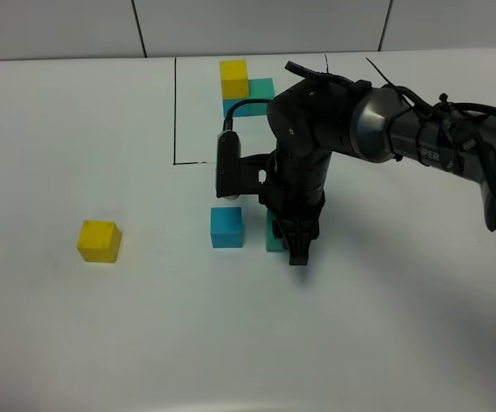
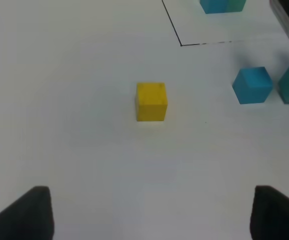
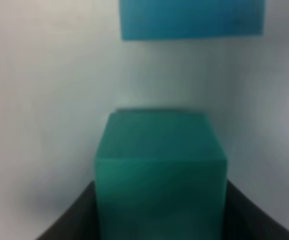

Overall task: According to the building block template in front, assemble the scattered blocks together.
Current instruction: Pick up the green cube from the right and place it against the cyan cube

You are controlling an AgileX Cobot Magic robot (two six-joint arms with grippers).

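Small yellow cube [image 1: 99,240] lies loose, near left; the left gripper [image 2: 152,212] facing it is spread wide, empty. Teal-green cube [image 3: 159,170] is clamped in the closed right gripper [image 1: 299,253] — just beside the sky-blue cube [image 1: 226,227], apart. Joining step judged in hand; that gap must be closed, per black-framed template [image 1: 246,86] behind.

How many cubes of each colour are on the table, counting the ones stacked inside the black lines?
Yellow: 2, loose yellow cube and model's yellow cube
Blue: 2, loose blue cube and model's blue cube
Teal green: 2, loose teal cube and model's teal cube
Total: 6
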